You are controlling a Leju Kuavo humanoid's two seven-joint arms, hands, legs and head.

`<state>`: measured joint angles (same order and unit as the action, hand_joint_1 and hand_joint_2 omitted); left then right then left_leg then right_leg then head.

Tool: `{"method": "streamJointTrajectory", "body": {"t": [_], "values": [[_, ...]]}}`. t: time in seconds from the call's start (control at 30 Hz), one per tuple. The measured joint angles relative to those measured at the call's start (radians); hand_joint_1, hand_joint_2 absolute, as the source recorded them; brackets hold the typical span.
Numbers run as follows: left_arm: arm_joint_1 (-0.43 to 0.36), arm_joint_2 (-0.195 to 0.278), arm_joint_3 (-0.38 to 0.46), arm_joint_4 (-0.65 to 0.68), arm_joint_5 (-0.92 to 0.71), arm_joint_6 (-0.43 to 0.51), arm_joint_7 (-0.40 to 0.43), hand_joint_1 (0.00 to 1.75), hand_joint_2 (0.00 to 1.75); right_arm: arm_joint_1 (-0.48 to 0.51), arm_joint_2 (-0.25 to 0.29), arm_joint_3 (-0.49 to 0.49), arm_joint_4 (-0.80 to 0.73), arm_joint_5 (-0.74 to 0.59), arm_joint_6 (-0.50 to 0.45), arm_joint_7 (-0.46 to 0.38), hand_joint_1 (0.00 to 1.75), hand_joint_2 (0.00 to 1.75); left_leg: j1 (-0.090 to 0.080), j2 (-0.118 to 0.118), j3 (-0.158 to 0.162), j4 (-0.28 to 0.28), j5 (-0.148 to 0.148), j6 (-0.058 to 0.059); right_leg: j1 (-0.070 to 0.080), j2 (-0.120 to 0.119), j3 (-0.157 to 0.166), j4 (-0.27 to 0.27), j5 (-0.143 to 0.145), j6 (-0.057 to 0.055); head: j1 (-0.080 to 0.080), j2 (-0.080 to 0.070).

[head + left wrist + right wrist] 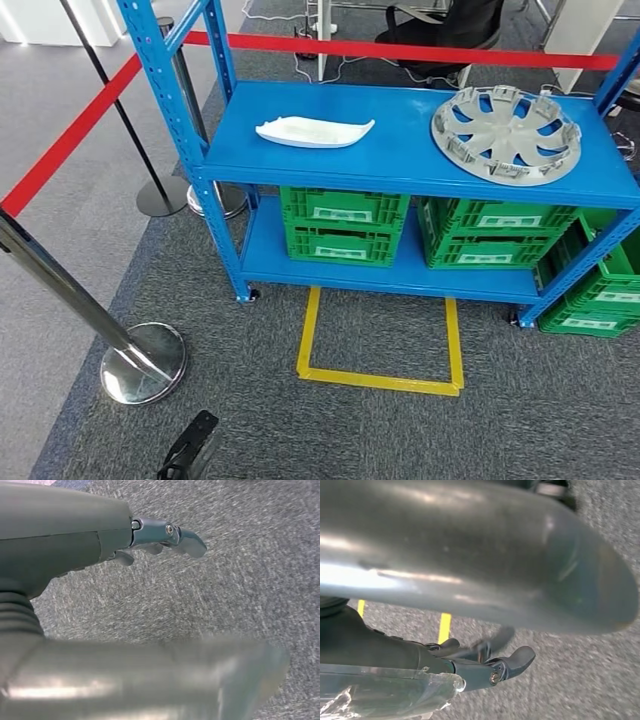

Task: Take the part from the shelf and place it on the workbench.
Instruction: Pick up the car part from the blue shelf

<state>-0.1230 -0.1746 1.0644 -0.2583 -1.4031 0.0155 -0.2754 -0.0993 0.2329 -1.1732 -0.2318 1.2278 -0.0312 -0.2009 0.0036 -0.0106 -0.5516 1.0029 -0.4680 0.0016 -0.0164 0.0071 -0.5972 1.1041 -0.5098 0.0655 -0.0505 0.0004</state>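
Plainly, with both hands low over the carpet, left hand [166, 537] and right hand [497, 662] empty with fingers apart, the white part [313, 131] lies far ahead on the shelf [407, 150], so a hasty reach risks knocking the hubcap [506, 133].

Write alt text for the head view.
A blue shelf stands ahead on grey carpet, its top holding a white part and a silver hubcap, with green crates below. On the carpet in front of the shelf is a yellow floor marking.
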Motion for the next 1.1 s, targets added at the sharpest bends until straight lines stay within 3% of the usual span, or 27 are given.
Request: {"method": "streamJointTrajectory", "body": {"t": [0.07, 0.13, 0.2, 0.3, 0.4, 0.47, 0.57, 0.63, 0.83, 1.1], "values": [[-0.001, 0.001, 0.0, 0.0, 0.0, -0.001, 0.003, 0.0, 1.75, -0.001, 0.0, 0.0, 0.002, 0.0, 0.001, 0.001, 0.0, 0.0, -0.002, 0.0, 0.001, 0.002, -0.003, -0.011, 0.002, 0.003, 0.02, -0.062, 0.028, -0.013, 0.0, 0.0], [0.0, 0.002, 0.0, 0.0, 0.0, -0.003, 0.006, 0.0, 1.75, 0.0, 0.001, 0.0, 0.003, 0.0, 0.003, 0.002, 0.0, 0.0, -0.002, 0.0, 0.001, -0.001, 0.0, -0.018, 0.004, 0.005, 0.02, -0.066, 0.035, -0.028, -0.001, 0.0], [0.0, 0.003, 0.0, 0.0, 0.0, -0.004, 0.008, 0.0, 1.75, 0.002, 0.001, 0.0, 0.003, 0.0, 0.006, 0.002, 0.0, 0.0, -0.002, -0.001, 0.004, -0.007, 0.005, -0.009, 0.004, 0.006, 0.02, -0.071, 0.045, -0.03, -0.004, 0.0], [-0.001, 0.004, 0.0, 0.0, -0.001, -0.004, 0.01, 0.0, 1.75, 0.001, 0.002, -0.001, 0.003, 0.0, 0.008, 0.002, 0.0, 0.0, -0.004, -0.001, 0.005, -0.016, 0.009, 0.017, 0.004, 0.007, 0.022, -0.072, 0.045, -0.033, -0.008, 0.0], [-0.002, 0.004, 0.0, 0.0, -0.001, -0.003, 0.011, 0.0, 1.75, 0.0, 0.002, -0.001, 0.003, 0.0, 0.008, 0.002, 0.0, 0.0, -0.003, -0.001, 0.007, -0.022, 0.01, 0.021, 0.008, 0.008, 0.022, -0.072, 0.043, -0.039, -0.008, 0.0], [-0.001, 0.004, 0.0, 0.0, -0.001, -0.003, 0.011, 0.0, 1.75, 0.0, 0.002, -0.001, 0.003, 0.0, 0.008, 0.002, 0.0, 0.0, -0.002, -0.001, 0.008, -0.026, 0.012, 0.01, 0.01, 0.007, 0.022, -0.072, 0.042, -0.043, -0.008, 0.0], [-0.001, 0.004, 0.0, 0.0, -0.001, -0.004, 0.012, 0.0, 1.75, -0.001, 0.002, -0.001, 0.003, -0.002, 0.008, 0.002, 0.0, 0.0, 0.002, -0.001, 0.009, -0.031, 0.013, -0.032, 0.012, 0.006, 0.021, -0.071, 0.042, -0.046, -0.008, 0.0], [-0.001, 0.003, 0.0, 0.0, -0.001, -0.004, 0.014, 0.0, 1.75, -0.001, 0.002, -0.001, 0.003, -0.005, 0.009, 0.001, 0.0, 0.0, 0.004, -0.001, 0.009, -0.032, 0.012, -0.044, 0.012, 0.006, 0.022, -0.071, 0.043, -0.046, -0.008, 0.0], [-0.001, 0.001, 0.0, 0.0, -0.007, 0.005, 0.013, 0.0, 1.75, -0.001, 0.002, -0.003, 0.003, -0.017, 0.012, -0.003, 0.0, 0.0, 0.002, -0.001, 0.009, -0.032, 0.014, -0.041, 0.01, 0.006, 0.026, -0.08, 0.048, -0.041, -0.008, 0.0], [-0.054, 0.004, -0.002, -0.001, 0.03, 0.08, -0.07, 0.0, 1.75, -0.003, 0.002, -0.009, 0.003, -0.021, 0.016, -0.006, 0.0, 0.0, 0.001, -0.001, 0.008, -0.031, 0.015, -0.036, 0.009, 0.005, 0.028, -0.086, 0.052, -0.037, -0.008, 0.0]]}}
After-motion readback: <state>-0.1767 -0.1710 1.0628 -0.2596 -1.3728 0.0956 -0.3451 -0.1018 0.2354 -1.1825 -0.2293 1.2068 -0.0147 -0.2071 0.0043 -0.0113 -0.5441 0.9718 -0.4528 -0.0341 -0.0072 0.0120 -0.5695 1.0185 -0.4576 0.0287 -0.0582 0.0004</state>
